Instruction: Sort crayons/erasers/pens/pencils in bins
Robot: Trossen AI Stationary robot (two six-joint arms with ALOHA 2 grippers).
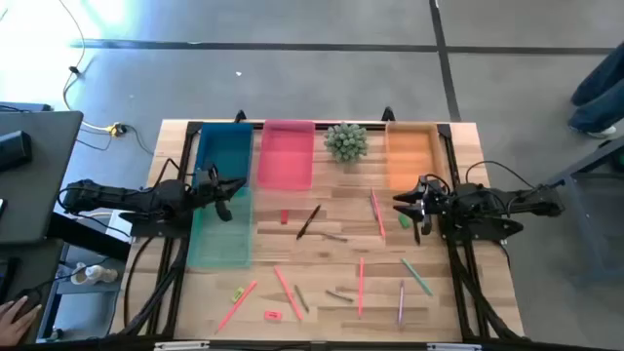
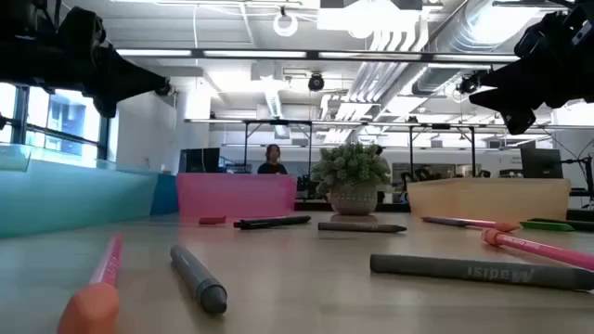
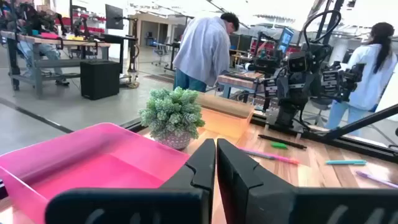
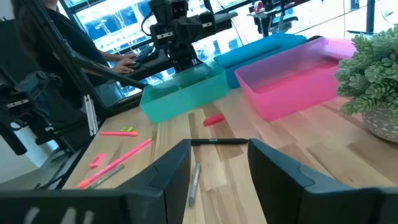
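Along the far edge of the table (image 1: 322,302) you have the blue bin (image 1: 224,151), the pink bin (image 1: 287,154), a small potted plant (image 1: 346,140) and the orange bin (image 1: 409,154) in a row; the teal bin (image 1: 220,228) sits just in front of the blue one. From above you can see that every bin is empty; the low view only shows them side-on.

Your left gripper (image 3: 216,163) hangs over the seam between the blue and teal bins. Its fingers are pressed together with nothing between them. Your right gripper (image 4: 217,163) hovers near the orange bin's front corner, fingers part open and empty; its wrist view looks through the gap at a dark pen (image 4: 219,142) lying on the wood.

Loose items lie across the middle and near side of the table: pink pencils (image 1: 376,213), a green pencil (image 1: 417,277) and a purple one (image 1: 401,302), all apart from each other. A red eraser (image 1: 284,216) lies just in front of the pink bin, a green eraser (image 1: 404,221) close beside the right gripper, and a yellow eraser (image 1: 237,292) and another red one (image 1: 273,315) near the front edge. Several short grey sticks there are marker pens.

In the low view both arms are cut off at the top corners. People stand in the room beyond the table, partly hidden behind the right arm in the left wrist view.
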